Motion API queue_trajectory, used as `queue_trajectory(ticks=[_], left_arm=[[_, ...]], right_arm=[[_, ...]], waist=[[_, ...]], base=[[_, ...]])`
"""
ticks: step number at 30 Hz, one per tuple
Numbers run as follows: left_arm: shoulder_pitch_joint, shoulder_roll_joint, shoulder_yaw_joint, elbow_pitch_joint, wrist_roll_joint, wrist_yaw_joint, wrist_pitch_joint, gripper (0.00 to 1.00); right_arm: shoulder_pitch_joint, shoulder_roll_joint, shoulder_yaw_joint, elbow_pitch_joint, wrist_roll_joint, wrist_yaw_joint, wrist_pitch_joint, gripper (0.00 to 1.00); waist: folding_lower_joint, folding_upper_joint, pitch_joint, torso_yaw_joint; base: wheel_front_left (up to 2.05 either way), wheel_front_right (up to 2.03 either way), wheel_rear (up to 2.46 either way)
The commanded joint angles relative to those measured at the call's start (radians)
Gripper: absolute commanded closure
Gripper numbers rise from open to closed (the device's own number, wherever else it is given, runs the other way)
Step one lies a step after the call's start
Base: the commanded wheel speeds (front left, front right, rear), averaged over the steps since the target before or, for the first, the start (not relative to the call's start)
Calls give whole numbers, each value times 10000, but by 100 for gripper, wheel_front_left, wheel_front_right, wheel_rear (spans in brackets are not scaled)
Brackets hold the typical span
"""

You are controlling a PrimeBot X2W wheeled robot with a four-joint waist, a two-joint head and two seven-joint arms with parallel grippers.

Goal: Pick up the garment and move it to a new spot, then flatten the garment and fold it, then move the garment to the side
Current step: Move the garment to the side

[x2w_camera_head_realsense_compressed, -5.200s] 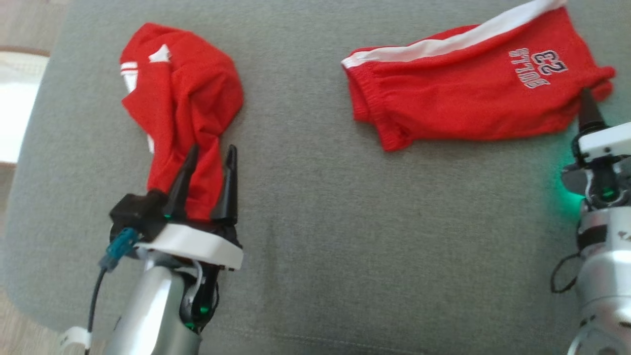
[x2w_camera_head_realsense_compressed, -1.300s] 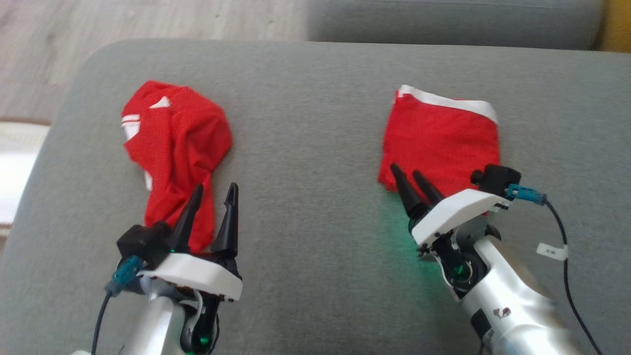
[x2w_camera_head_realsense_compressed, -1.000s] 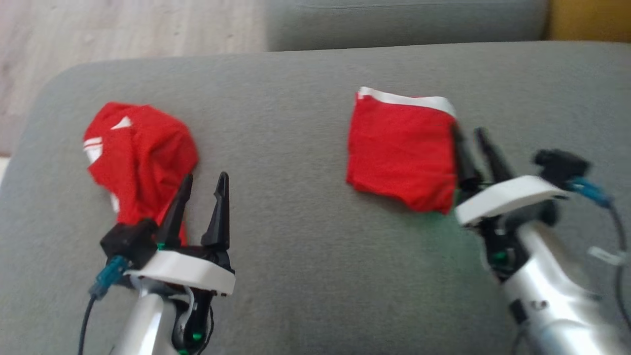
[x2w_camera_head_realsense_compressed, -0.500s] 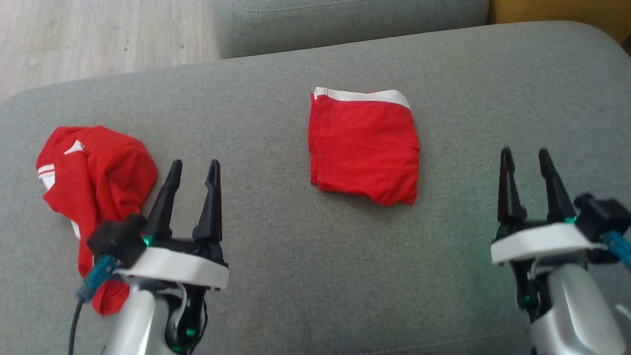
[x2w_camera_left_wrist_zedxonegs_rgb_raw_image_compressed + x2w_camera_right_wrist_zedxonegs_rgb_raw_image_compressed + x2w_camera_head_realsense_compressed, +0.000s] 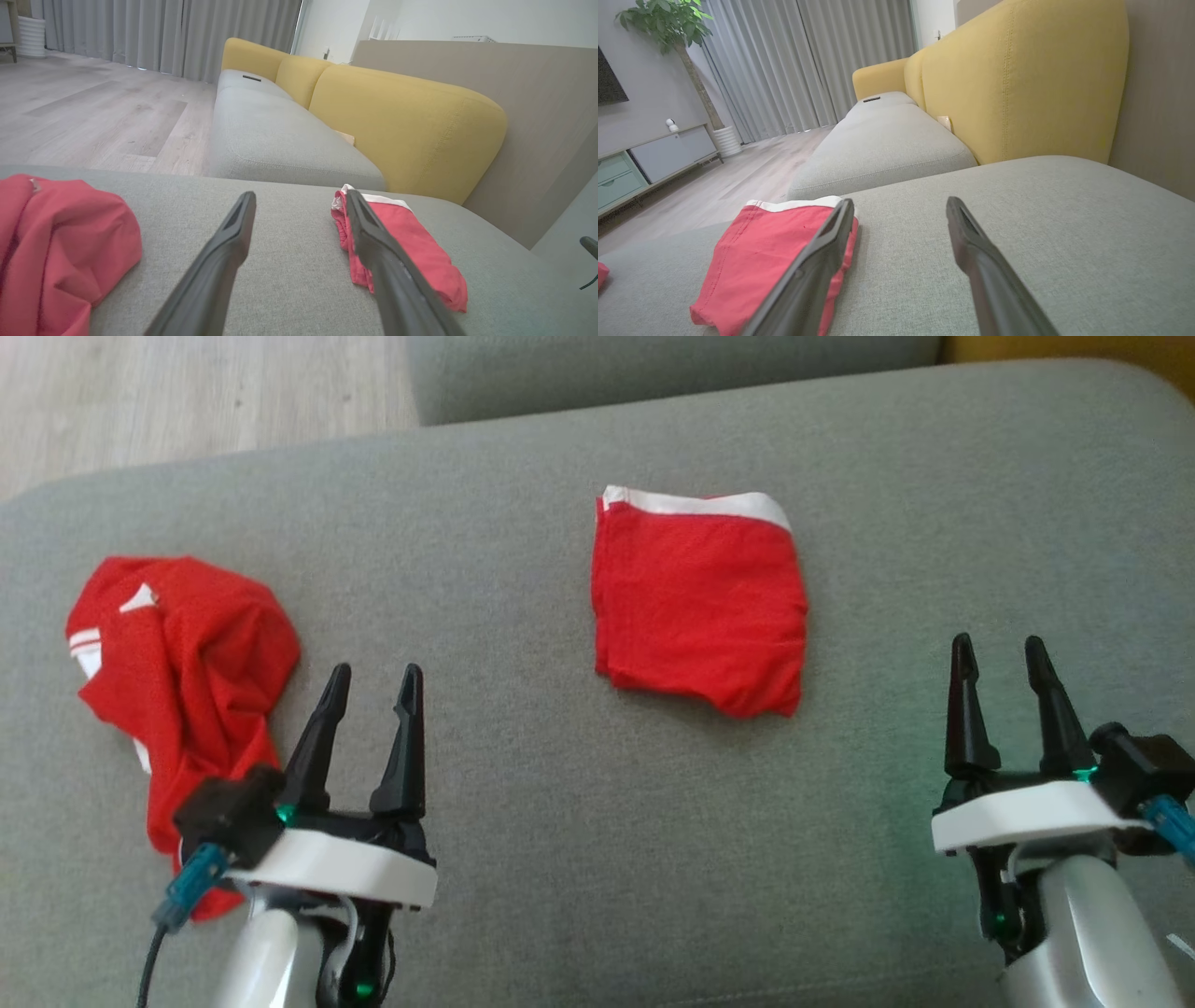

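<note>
Red folded garment [image 5: 698, 602] on grey cushion [image 5: 523, 784]; left end effector [image 5: 377, 669], right end effector [image 5: 997, 641] spread, empty

The head camera is looking steeply down on the grey cushion [image 5: 579, 859]; both wrist cameras are skimming low across it toward the yellow sofa back [image 5: 406, 126], all sharing the folded garment [image 5: 700, 602].

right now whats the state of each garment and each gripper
centre garment: folded, flat on the cushion, not held
left garment: crumpled, unfolded, not held
left gripper: open, empty
right gripper: open, empty, clear of the centre garment
</note>
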Motion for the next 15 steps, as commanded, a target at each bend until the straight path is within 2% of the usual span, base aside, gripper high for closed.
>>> queue_trajectory(ticks=[1,7,15], left_arm=[[-527,95,249,-385,31,18,-59,0],[-993,95,-22,-311,27,-51,-59,0],[-1495,95,-465,-162,-180,-63,-59,0]], right_arm=[[-404,-6,198,-338,13,-7,-108,0],[-1277,-4,209,109,-398,-7,571,0],[-2691,-4,327,1293,106,-7,2102,0]], waist=[[0,-1,152,79],[0,-1,1001,508],[0,-1,1720,1261]], base=[[0,0,0],[0,0,0],[0,0,0]])
